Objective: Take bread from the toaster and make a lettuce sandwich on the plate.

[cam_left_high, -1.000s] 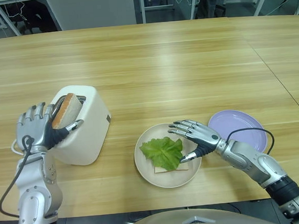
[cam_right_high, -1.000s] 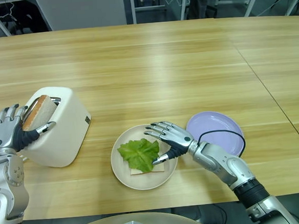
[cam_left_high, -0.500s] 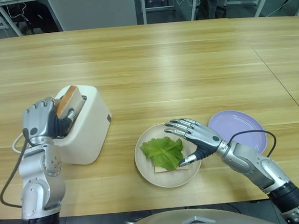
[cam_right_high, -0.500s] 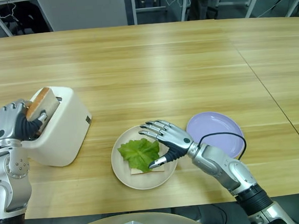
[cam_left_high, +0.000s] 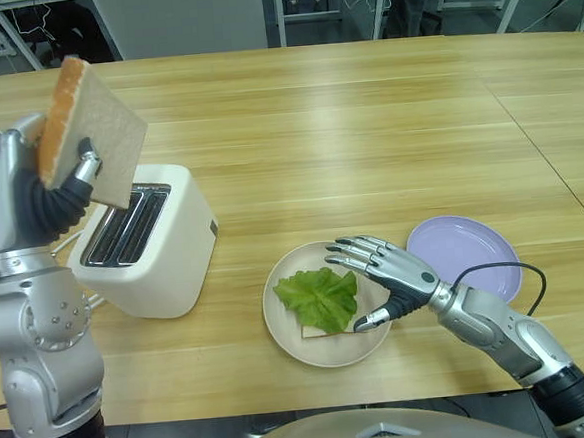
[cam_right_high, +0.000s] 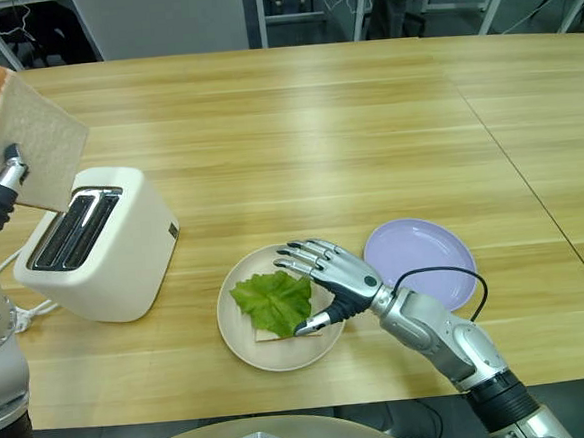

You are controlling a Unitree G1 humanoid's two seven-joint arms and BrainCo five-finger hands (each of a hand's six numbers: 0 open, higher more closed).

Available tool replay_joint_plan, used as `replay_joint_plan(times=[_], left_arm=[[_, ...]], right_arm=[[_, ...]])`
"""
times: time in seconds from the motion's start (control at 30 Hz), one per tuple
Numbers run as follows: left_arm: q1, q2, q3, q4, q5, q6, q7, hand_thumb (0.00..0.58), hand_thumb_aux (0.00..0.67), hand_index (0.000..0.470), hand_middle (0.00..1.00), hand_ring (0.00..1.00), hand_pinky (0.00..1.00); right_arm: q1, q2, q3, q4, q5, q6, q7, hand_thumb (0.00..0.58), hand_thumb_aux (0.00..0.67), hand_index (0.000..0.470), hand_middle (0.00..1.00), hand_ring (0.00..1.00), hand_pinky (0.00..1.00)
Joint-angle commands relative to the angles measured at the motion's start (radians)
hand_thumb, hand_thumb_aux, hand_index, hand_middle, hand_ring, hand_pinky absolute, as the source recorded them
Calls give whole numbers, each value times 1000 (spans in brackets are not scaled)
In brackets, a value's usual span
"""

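My left hand (cam_left_high: pixel 14 188) is shut on a slice of bread (cam_left_high: pixel 91 133), held up in the air above the white toaster (cam_left_high: pixel 148 244), whose slots stand empty. On the beige plate (cam_left_high: pixel 279 325) lies a lettuce leaf (cam_left_high: pixel 319 295) over a bread slice (cam_left_high: pixel 325 330) whose edge peeks out below it. Over the plate's right rim my right hand (cam_left_high: pixel 388 277) hovers open with fingers spread, just right of the lettuce.
A purple plate (cam_left_high: pixel 470 252) sits to the right of the beige one, with a black cable (cam_left_high: pixel 496 265) looping over it. The toaster's cord trails off its left side. Bare wooden table stretches behind.
My left hand closed on the bread in the toaster and lifted it clear, up above the slots. The toaster has stayed upright. The right hand barely moved.
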Motion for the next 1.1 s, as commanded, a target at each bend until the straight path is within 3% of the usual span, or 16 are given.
replay_joint_plan(times=[0.03,0.2,0.4,0.67,0.87,1.1], left_arm=[[-30,-123,-61,-116,-228,80,-92,580,670,460,1000,1000,1000],[74,-266,-275,-110,-368,130,-199,580,670,460,1000,1000,1000],[172,-185,-392,54,-501,9,-375,580,670,460,1000,1000,1000],[-29,-11,-514,317,-664,-99,-677,580,670,460,1000,1000,1000],[-183,-24,-687,511,-681,-126,-830,580,670,460,1000,1000,1000],[-300,-75,-799,775,-609,-213,-860,580,670,460,1000,1000,1000]], right_arm=[[18,-28,-87,-23,-7,-32,-83,0,0,0,0,0,0],[59,-61,-197,-63,-31,-87,-206,0,0,0,0,0,0],[79,-104,-283,-77,43,-189,-245,0,0,0,0,0,0],[76,-173,-322,-77,100,-373,-208,0,0,0,0,0,0],[74,-165,-243,-107,82,-437,-105,0,0,0,0,0,0],[83,-135,-122,-78,82,-427,21,0,0,0,0,0,0]])
